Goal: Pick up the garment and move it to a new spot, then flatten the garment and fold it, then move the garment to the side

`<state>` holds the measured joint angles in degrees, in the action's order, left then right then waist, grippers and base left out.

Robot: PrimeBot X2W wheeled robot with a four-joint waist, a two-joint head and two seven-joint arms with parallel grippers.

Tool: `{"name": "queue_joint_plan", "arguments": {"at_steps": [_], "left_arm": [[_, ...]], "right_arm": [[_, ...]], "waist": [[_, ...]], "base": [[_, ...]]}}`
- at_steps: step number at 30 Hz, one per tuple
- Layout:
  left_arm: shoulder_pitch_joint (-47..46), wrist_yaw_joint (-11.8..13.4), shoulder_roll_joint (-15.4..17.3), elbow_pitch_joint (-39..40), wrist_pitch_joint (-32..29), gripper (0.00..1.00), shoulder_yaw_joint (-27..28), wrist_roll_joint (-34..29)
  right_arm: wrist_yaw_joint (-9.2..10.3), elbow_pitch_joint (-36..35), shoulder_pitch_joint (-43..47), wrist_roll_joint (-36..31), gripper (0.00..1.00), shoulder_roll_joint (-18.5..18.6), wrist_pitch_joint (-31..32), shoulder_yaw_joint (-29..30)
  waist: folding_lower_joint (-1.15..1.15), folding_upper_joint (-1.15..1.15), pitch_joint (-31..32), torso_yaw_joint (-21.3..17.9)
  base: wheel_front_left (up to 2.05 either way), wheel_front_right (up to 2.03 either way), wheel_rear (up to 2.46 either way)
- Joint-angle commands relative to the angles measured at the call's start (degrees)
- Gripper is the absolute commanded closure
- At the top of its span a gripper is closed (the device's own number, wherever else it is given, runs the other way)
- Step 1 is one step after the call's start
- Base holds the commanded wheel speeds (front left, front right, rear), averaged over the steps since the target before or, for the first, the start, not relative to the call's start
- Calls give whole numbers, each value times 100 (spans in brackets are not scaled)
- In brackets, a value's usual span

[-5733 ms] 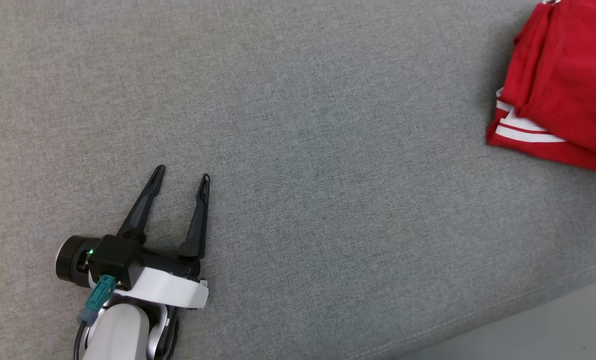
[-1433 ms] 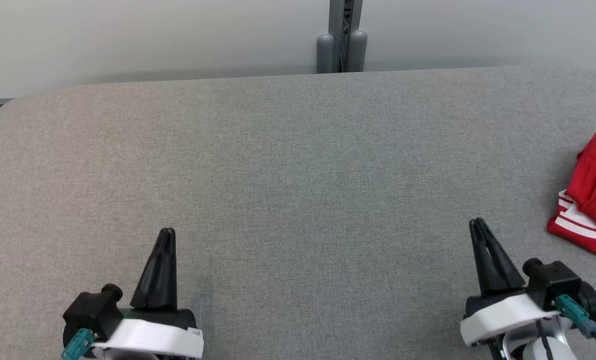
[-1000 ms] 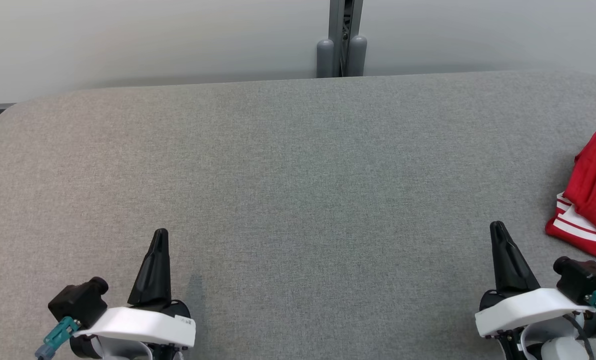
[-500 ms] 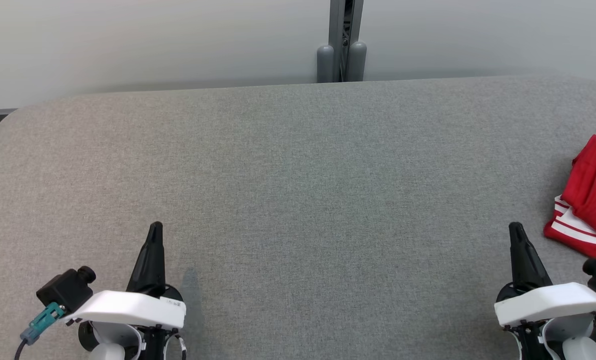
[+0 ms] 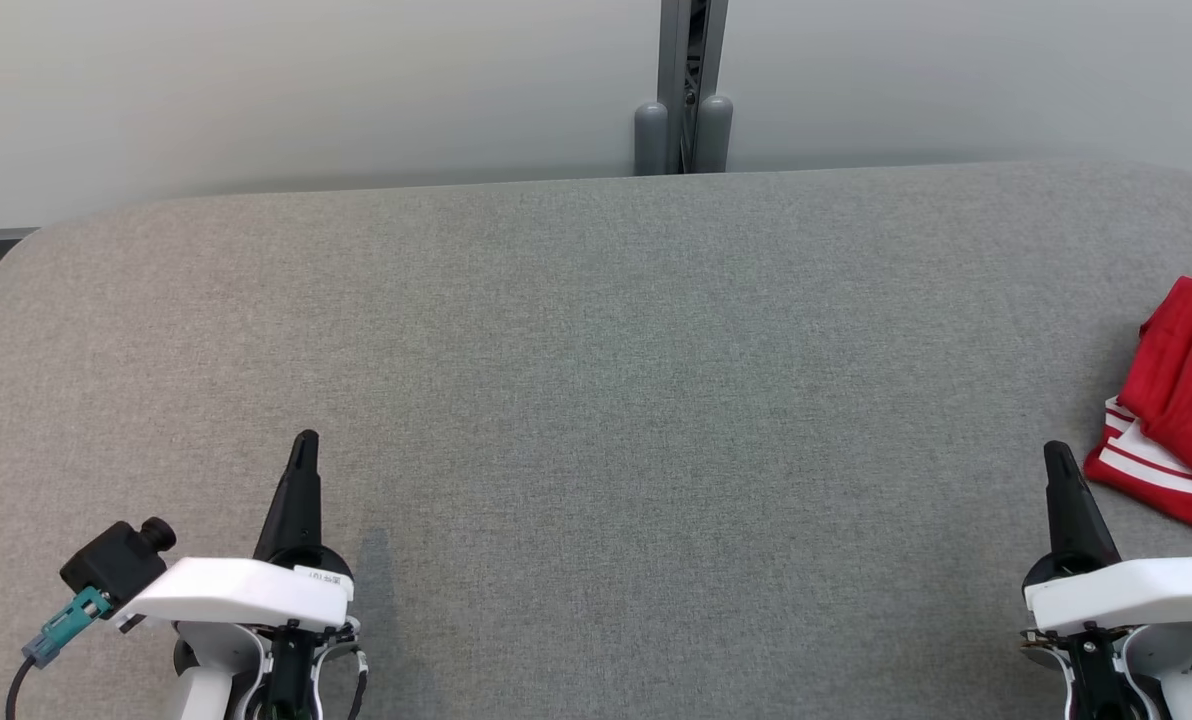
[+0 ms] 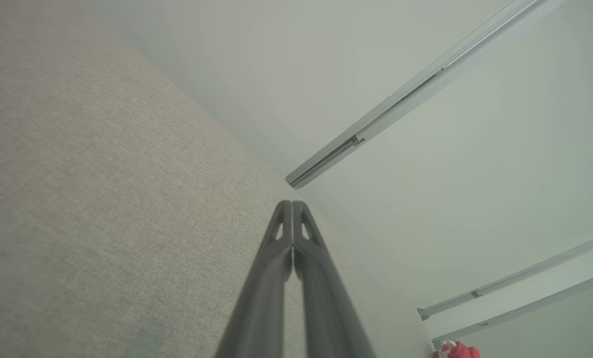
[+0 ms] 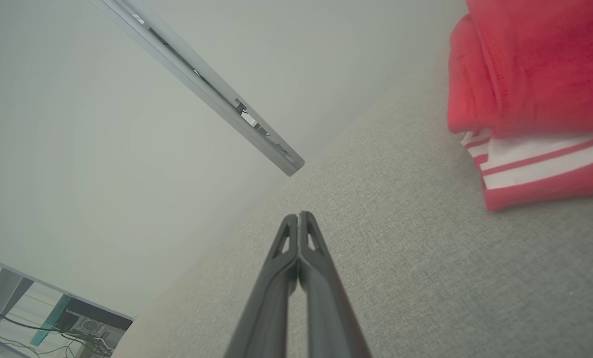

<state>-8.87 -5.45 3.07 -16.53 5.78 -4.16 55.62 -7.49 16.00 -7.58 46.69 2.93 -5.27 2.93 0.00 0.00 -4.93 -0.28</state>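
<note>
The garment is red with white stripes and lies folded at the right edge of the grey table; it also shows in the right wrist view as a red folded garment at the upper right, and as a small red garment far off in the left wrist view. My left gripper is shut and empty near the front left. My right gripper is shut and empty near the front right, a short way left of the garment and apart from it. Both pairs of fingers press together, left gripper and right gripper.
A pale wall stands behind the table, with a grey post at the middle of the far edge. The table's far corners are rounded. A metal rail runs along the wall. Desk legs and cables show beyond the table.
The left gripper has risen, and the right gripper has moved rightward. The camera has tilted slightly, so the table sits lower in the picture. Both stay shut.
</note>
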Motion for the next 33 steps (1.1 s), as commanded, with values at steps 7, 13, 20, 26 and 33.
{"name": "queue_joint_plan", "arguments": {"at_steps": [7,13,20,26,33], "left_arm": [[-285,-49,53,-100,-146,100,71,555],[-376,-67,56,-202,-250,100,103,908],[-477,-86,60,-319,-365,100,137,1294],[-561,-102,61,-396,-440,100,163,1551],[-651,-118,62,-503,-544,100,199,1895]], "right_arm": [[0,-17,-124,658,100,72,145,132],[0,0,-142,1080,100,82,246,203],[-1,18,-152,1540,100,95,351,291],[-1,30,-158,1855,100,104,427,345],[-1,45,-173,2268,100,115,523,418]], "waist": [[0,0,44,2],[0,0,79,4],[0,0,120,6],[0,0,150,8],[0,0,191,10]], "base": [[0,0,0],[0,0,0],[0,0,0],[0,0,0],[0,0,0]]}}
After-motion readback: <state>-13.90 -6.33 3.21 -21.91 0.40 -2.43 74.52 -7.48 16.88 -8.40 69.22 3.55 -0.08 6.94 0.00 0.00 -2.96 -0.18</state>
